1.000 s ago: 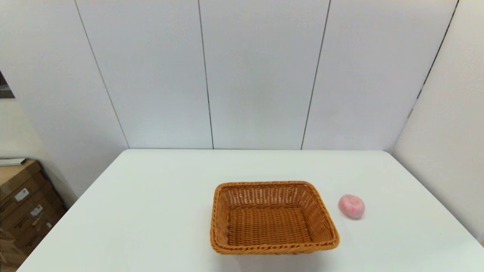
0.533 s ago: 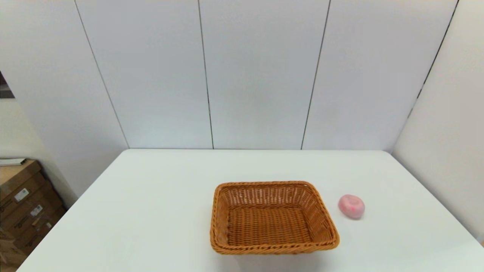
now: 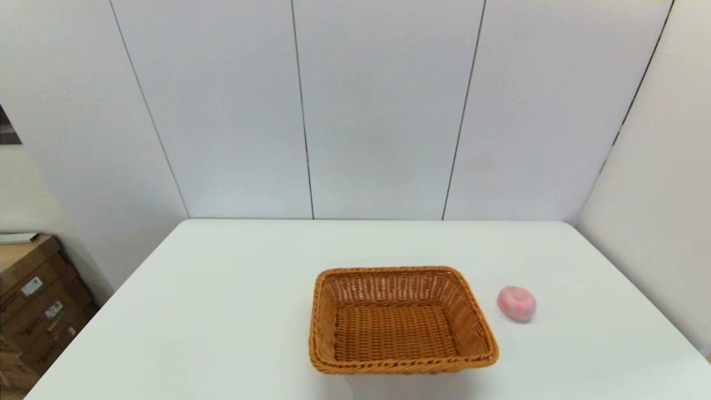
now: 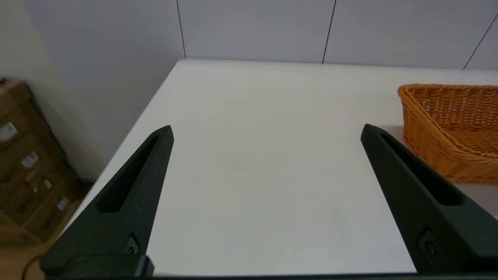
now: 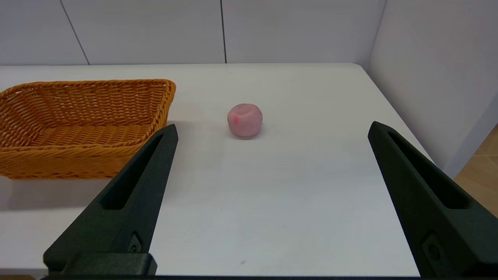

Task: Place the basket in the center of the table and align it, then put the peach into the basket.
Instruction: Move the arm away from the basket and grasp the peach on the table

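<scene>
the basket stands on the white table, in the near half of it and a little to the robot's right of the middle. it is a low rectangular tray of orange-brown wicker with a braided rim, and its long sides run almost parallel to the near edge of the table. nothing lies inside it; only the woven bottom is seen.

the peach lies on the table to the right of the basket, near its right side but not touching it, with a strip of bare table between them. it is small, round and pale pink with some darker pink spots.

no arm appears in the head view. the left gripper is at the near left part of the table, above bare white surface. its jaws are wide open and hold nothing. the basket is seen beyond its one finger, apart from it.

the right gripper is at the near right part of the table, also above bare surface. its jaws are wide open too, and empty. in the right wrist view the peach is farther out on the table, between the lines of the two fingers, and well apart from the tips. the basket is beside the peach on the side toward the left arm.

cardboard boxes stand on the floor past the left edge of the table.
</scene>
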Controlling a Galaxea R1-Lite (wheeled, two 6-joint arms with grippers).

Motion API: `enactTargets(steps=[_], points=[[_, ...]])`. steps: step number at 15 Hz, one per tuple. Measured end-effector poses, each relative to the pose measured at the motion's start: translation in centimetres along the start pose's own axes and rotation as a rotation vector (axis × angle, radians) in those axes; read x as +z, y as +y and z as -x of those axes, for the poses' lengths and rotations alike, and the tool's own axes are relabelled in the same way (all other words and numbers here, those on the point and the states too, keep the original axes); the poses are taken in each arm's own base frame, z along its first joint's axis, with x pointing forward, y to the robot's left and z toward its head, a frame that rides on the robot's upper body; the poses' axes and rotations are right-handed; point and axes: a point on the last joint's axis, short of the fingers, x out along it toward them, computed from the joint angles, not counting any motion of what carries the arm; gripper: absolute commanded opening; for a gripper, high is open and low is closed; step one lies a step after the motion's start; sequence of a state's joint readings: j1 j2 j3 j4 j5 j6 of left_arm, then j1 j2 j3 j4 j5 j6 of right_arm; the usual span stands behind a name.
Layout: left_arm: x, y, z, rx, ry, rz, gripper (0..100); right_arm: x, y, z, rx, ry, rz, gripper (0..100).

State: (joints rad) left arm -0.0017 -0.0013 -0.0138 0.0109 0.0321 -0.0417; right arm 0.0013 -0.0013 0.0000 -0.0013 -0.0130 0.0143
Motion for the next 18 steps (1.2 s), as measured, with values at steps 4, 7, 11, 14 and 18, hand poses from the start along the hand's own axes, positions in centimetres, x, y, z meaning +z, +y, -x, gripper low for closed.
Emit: enactTargets(steps=[4,7,11,14,18], points=[[-0.2,0.0,-0.1,-0.002,-0.002,0.007,100,0.7,0.0,0.2,0.009,-0.003,0.033,100],[-0.2,0.0,-0.1,-0.001,-0.004,0.002,100,3.3,0.1,0.9,0.019,0.065,0.041,100],[-0.2,0.0,-0.1,-0.001,-0.002,-0.004,100,6.7,0.2,-2.4,0.03,0.371,0.087,100],[-0.2,0.0,-0.1,0.0,-0.001,-0.004,100,7.6,0.3,-8.5,0.043,0.623,0.1,100],[-0.2,0.0,-0.1,-0.001,-0.004,0.003,100,5.5,0.4,-17.8,0.039,0.78,0.071,100]])
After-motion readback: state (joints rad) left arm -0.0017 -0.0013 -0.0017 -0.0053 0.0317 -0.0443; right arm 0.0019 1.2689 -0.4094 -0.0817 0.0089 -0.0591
